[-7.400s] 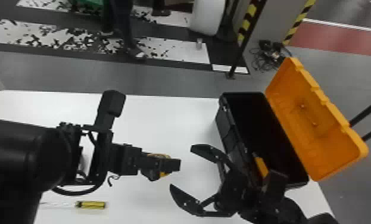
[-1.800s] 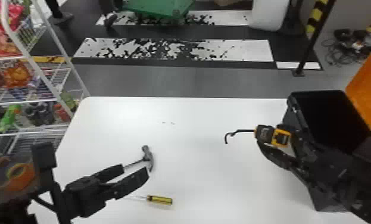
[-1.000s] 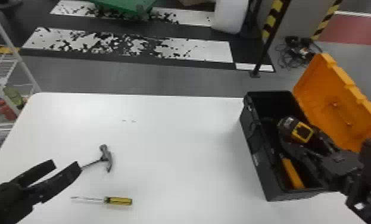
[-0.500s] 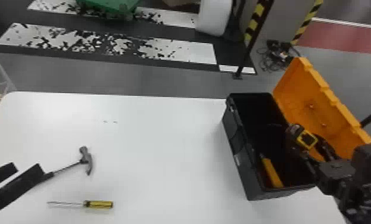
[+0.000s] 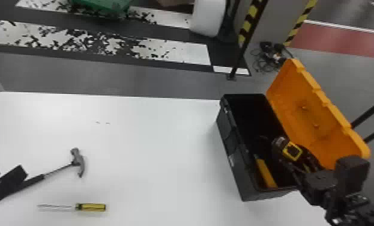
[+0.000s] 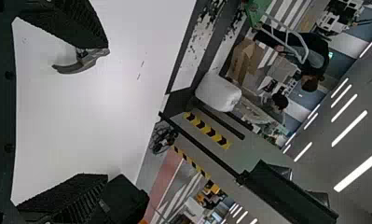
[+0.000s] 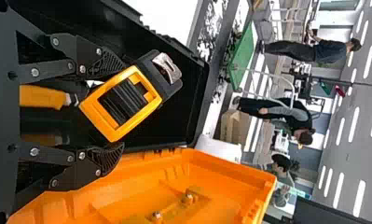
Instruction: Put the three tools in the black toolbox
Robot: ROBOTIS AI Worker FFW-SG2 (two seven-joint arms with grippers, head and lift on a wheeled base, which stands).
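Observation:
In the head view, my left gripper [image 5: 7, 172] is at the left edge, open, by the handle of the hammer [image 5: 78, 162]. The yellow screwdriver [image 5: 90, 207] lies nearer the front. My right gripper [image 5: 298, 163] is inside the black toolbox [image 5: 237, 168], beside its raised orange lid [image 5: 318, 120], with a yellow-and-black tool [image 5: 291, 149] between its fingers. In the left wrist view, my left gripper [image 6: 93, 112] has widely spread fingers; one hides the handle of the hammer [image 6: 83, 60]. My right gripper [image 7: 123, 105], in the right wrist view, is opening around the yellow-and-black tool [image 7: 148, 86].
A yellow handle [image 5: 265, 172] lies in the toolbox along its near-left wall. The white table [image 5: 153, 144] extends between the hammer and the toolbox. A black post [image 5: 243, 54] and tangled cables [image 5: 270, 57] are on the floor beyond.
The right gripper has carried the yellow-and-black tool from over the table into the toolbox and lower. The left gripper has drawn back leftward to the hammer's handle. The head's view has swung as well.

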